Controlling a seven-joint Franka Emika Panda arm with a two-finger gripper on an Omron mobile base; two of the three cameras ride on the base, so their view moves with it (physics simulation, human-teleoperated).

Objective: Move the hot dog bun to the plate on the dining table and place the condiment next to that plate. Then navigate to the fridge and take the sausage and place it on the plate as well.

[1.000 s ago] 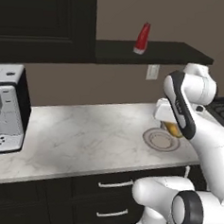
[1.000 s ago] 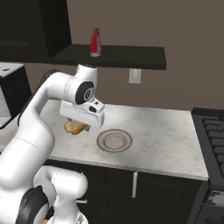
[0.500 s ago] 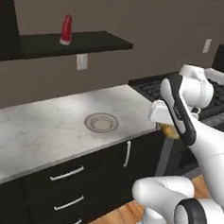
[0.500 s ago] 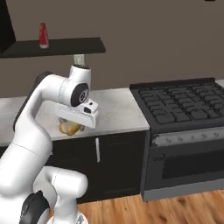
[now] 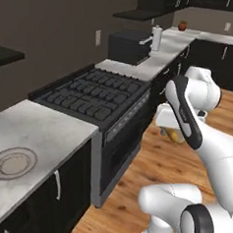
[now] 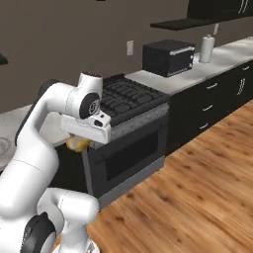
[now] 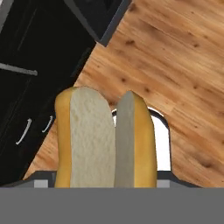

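While the base rolls over the wooden floor [image 6: 188,183], the two-finger gripper [image 7: 107,175] is pinching the small tan-yellow split hot dog bun [image 7: 105,138] between its fingers. In the hand view the bun stands straight up from the fingers, its long axis running along the line of the hand, with both pale cut faces turned toward the camera and the split running lengthwise between them. The fingertips themselves show on either side of the bread, and the bun sits squarely in the grip.

From the left base view the bun shows as a small yellow patch [image 5: 174,136] tucked just under the white hand, held well above the floor and beside the black oven front. From the right base view it peeks out below the hand [image 6: 78,144], again hanging downward.

Farther off, to the left in the left base view, a plain beige-grey plate [image 5: 12,162] lies on the narrow marble wall counter [image 5: 43,133]; as it has no red rim, I judge it is not the target. Beyond it sits the black gas stove [image 5: 98,95], then a dark toaster oven [image 6: 168,56] and a white paper-towel roll [image 6: 207,48] on the far counter.

My judgement is that the carry is under way; the coming move depends on finding the dining table, then lowering the bun lengthwise onto the red-rimmed plate.
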